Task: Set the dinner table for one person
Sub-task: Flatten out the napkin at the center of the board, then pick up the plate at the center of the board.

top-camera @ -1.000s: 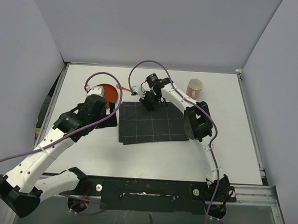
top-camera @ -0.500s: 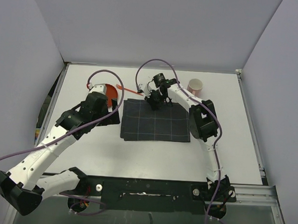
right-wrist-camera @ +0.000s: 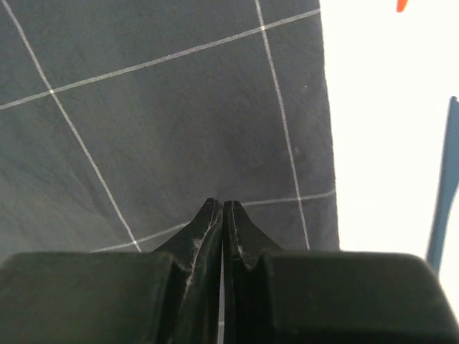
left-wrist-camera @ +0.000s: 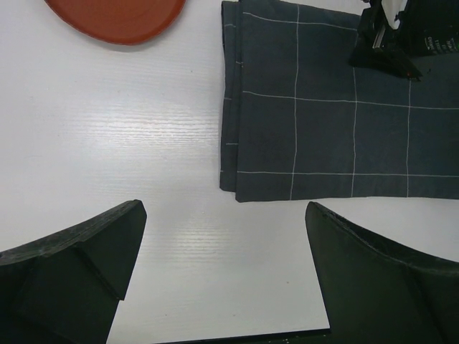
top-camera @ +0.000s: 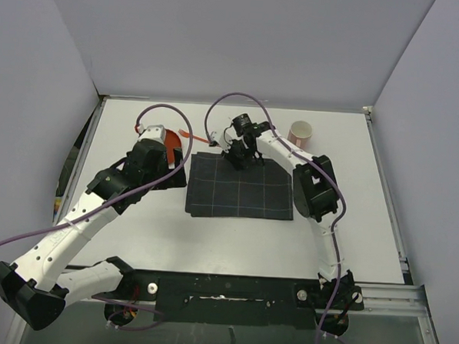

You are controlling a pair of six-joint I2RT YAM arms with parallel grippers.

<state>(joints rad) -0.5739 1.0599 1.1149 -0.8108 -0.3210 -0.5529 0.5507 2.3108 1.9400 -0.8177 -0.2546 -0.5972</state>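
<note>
**Mat down, plate not placed: watch the right arm over the mat**

The dark grid-lined cloth mat (top-camera: 240, 189) lies flat mid-table on the large white rectangular dinner table (top-camera: 210, 244), roughly between the two arms. Its left edge looks doubled over in the left wrist view.

The right gripper (right-wrist-camera: 221, 211) hangs at the mat's far edge with its jaws pressed together. Nothing shows between the tips, and I can't tell if they nip the fabric or just touch it.

The left gripper (left-wrist-camera: 222, 209) is spread wide and holds nothing. It sits over bare table just left of the mat's near-left corner.

The round orange plate (left-wrist-camera: 115, 13) is off the mat to the far left, partly under the left arm in the top view. The pink cup (top-camera: 300, 132) stands well apart at the far right. A thin blue strip (right-wrist-camera: 445, 186) lies just beside the mat's far edge (probably cutlery, too little visible).

Judged step: mat nearly settled, plate likely next.

Risks:
- If the closed right tips have caught cloth, lifting away would drag or rumple the mat.
- The plate is flat and low, so wide fingers may shove it instead of gripping.
- Bringing the plate across while the right arm is over the mat risks an arm clash.
- The blue strip could get knocked.
</note>
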